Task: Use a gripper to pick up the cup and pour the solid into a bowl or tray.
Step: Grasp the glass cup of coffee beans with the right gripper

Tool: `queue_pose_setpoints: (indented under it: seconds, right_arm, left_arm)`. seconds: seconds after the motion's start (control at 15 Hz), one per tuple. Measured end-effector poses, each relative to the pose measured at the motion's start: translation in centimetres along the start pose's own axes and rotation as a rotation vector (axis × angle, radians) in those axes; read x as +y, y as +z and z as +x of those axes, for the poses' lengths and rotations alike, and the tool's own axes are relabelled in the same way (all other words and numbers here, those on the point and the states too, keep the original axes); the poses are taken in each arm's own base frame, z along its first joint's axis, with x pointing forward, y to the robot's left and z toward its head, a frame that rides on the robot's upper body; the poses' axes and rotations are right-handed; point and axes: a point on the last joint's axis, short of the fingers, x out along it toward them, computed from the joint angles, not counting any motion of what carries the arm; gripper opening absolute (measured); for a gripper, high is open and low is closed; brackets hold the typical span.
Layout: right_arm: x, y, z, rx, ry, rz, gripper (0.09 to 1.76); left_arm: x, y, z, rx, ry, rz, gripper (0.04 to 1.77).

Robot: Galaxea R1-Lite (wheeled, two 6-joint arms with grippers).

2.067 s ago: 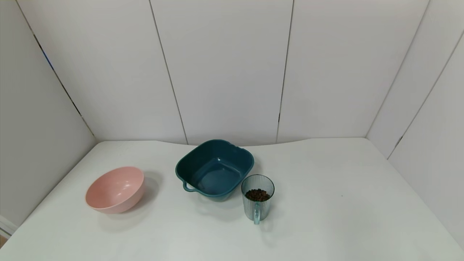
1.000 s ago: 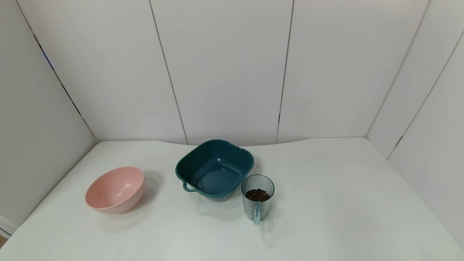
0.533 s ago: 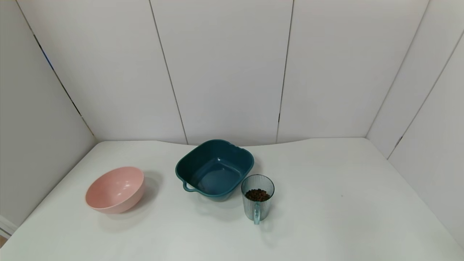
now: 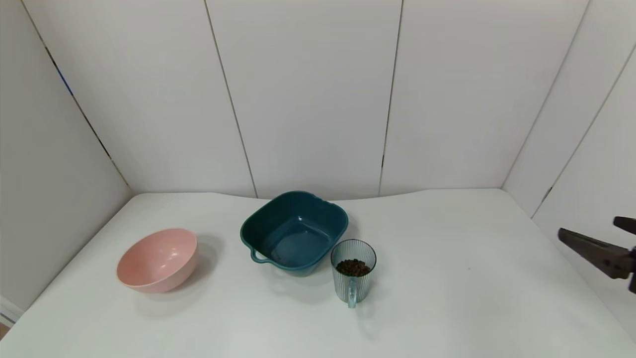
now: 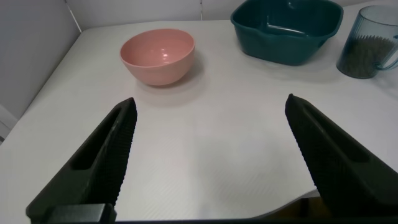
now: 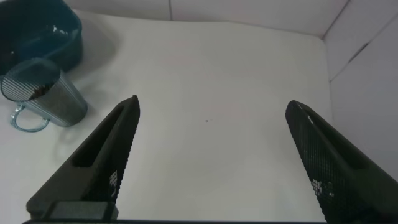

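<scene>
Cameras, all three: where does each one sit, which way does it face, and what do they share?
Head view: high on the robot, looking forward and down at the table; the right end effector enters at the right edge.
Left wrist view: on the left arm, facing the pink bowl; left end effector open.
Right wrist view: on the right arm, facing mostly empty table; fingers spread.
Shared: cup and teal bowl in all three.
</scene>
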Motion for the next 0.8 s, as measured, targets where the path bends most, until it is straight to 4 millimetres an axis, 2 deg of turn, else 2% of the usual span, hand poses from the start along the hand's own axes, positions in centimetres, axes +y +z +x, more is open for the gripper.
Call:
queue_pose_setpoints:
  seconds: [0.4,0.6,0.8]
  right_arm:
    - [1.5,-3.0,8.5,0.151,0.125,-0.065,1.71]
    - [2.7,-5.4,11.3,0.178,0.216,-0.104,1.71]
    - [3.8,-7.8,12.9,0.203,0.312,-0.127,1.71]
  left_arm:
    - [0.0,0.0,0.0,0.0,0.0,0.0,1.72]
    - [0.0,0.0,0.0,0.0,0.0,0.0,1.72]
    - [0.0,0.0,0.0,0.0,0.0,0.0,1.72]
